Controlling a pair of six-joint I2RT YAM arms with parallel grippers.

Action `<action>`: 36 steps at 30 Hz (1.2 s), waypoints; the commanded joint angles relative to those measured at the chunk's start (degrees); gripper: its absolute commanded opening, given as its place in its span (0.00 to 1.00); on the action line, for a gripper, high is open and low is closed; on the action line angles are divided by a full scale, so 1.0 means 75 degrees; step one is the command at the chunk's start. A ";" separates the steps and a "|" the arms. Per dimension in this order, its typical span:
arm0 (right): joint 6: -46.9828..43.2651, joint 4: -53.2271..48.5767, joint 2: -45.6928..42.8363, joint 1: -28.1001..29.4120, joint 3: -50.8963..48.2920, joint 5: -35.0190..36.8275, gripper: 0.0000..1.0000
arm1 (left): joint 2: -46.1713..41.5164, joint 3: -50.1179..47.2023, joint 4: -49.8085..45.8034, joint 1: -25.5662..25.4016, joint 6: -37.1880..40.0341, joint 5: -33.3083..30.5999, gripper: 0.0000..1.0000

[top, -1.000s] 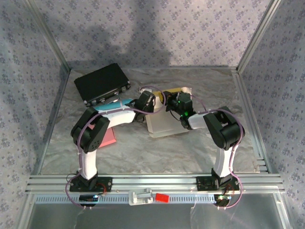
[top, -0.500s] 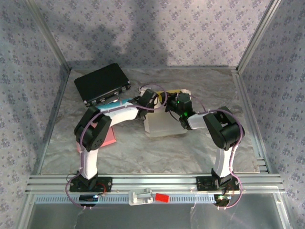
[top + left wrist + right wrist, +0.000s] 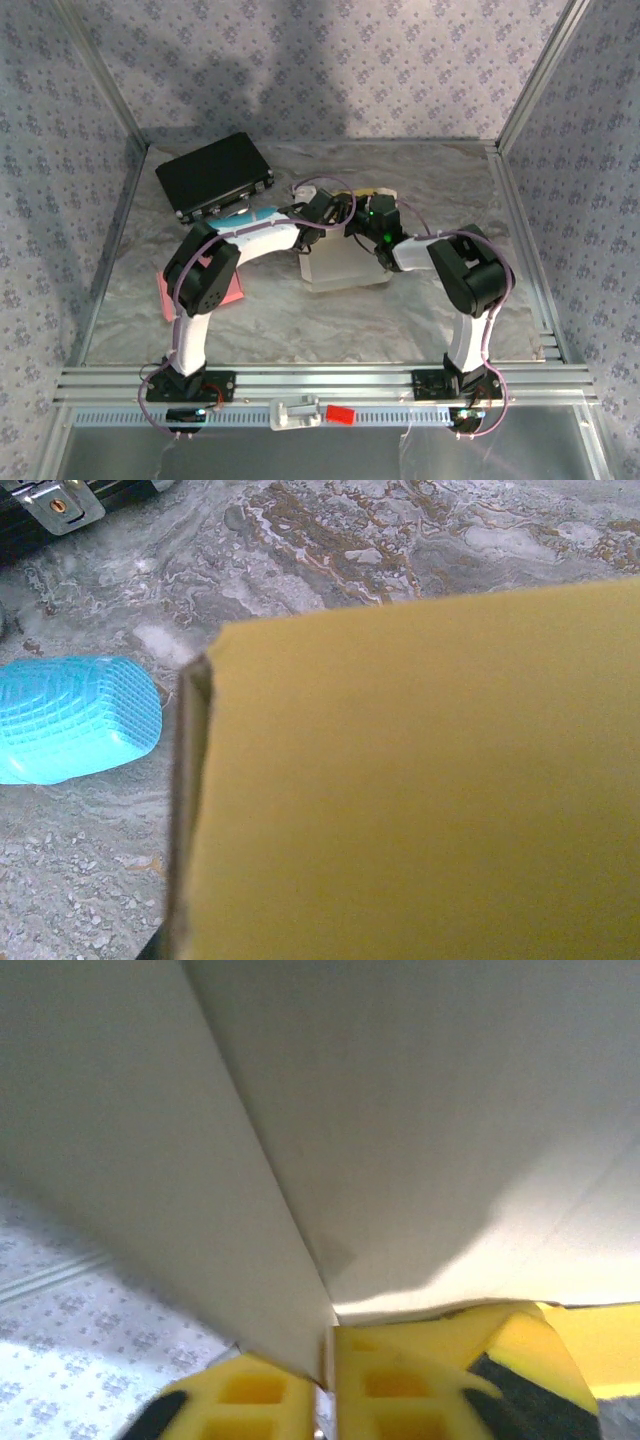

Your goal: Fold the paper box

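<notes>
**Item:** yellow-outside, cream-inside paper box (image 3: pixel 340 268), partly folded. Sits mid-table, slightly right of centre, between the two wrists. Pale inner panel faces up, its lower edge running left to right on the table. A strip of yellow outer face shows at the far edge. Long axis not determinable, as the arms cover the middle.

In the left wrist view, a yellow panel (image 3: pixel 420 780) with one upright edge at the left. In the right wrist view, two pale panels (image 3: pixel 420 1110) meeting at a crease.

**Right gripper** (image 3: pixel 372 222) (image 3: pixel 327 1395): yellow fingers (image 3: pixel 400 1395) slightly open around the box's panel edge.

**Left gripper** (image 3: pixel 338 208): at the box's far-left corner; finger state cannot be told.

**Surroundings:** grey marbled table (image 3: pixel 300 320), bare on the near and right sides of the box.
- Left: turquoise mesh-textured oblong (image 3: pixel 245 215) (image 3: pixel 72 732), near the box but apart from it.
- Near-left: pink flat sheet (image 3: pixel 228 285).
- Far left: black hard case (image 3: pixel 214 175) (image 3: pixel 40 500).
</notes>
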 commanded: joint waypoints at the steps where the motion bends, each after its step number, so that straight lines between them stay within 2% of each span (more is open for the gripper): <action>1: -0.0428 -0.1238 -0.0582 -0.0089 0.0183 -0.0508 0.28 | -0.0034 -0.0082 -0.0177 0.0074 0.0228 -0.0405 0.00; 4: -0.1215 -0.3036 -0.1386 -0.0310 0.0313 -0.0674 0.46 | -0.0276 -0.0164 -0.0308 0.0128 0.0399 -0.0388 0.00; 6: -0.1545 -0.3863 -0.2001 -0.0511 0.0210 -0.0634 0.52 | -0.0439 -0.0152 -0.0537 0.0218 0.0405 -0.0296 0.00; 10: -0.1754 -0.4695 -0.2928 -0.1133 0.0163 -0.0929 0.56 | -0.0715 -0.0045 -0.1162 0.0426 0.0387 -0.0082 0.00; 15: -0.3615 -0.8107 -0.3415 -0.1822 0.1920 -0.1078 0.57 | -0.0910 0.0458 -0.2075 0.0609 0.0389 0.0208 0.00; 19: -0.5081 -1.0343 -0.2888 -0.2159 0.3860 -0.0794 0.49 | -0.1134 0.0891 -0.2552 0.0691 0.0484 0.0534 0.00; 22: -0.5753 -1.1281 -0.2169 -0.2205 0.5057 -0.0666 0.49 | -0.1194 0.1205 -0.3182 0.0706 0.0615 0.0767 0.00; 27: -0.6080 -1.1677 -0.0940 -0.2112 0.6111 -0.0936 0.45 | -0.1405 0.1252 -0.3320 0.0751 0.0675 0.1275 0.00; 32: -0.6798 -1.2153 -0.0057 -0.1931 0.7140 -0.0604 0.46 | -0.1517 0.1236 -0.3198 0.0817 0.0804 0.1896 0.00; 36: -0.6927 -1.2416 0.0307 -0.1882 0.7244 -0.0682 0.46 | -0.1574 0.1205 -0.3149 0.0916 0.0889 0.2210 0.00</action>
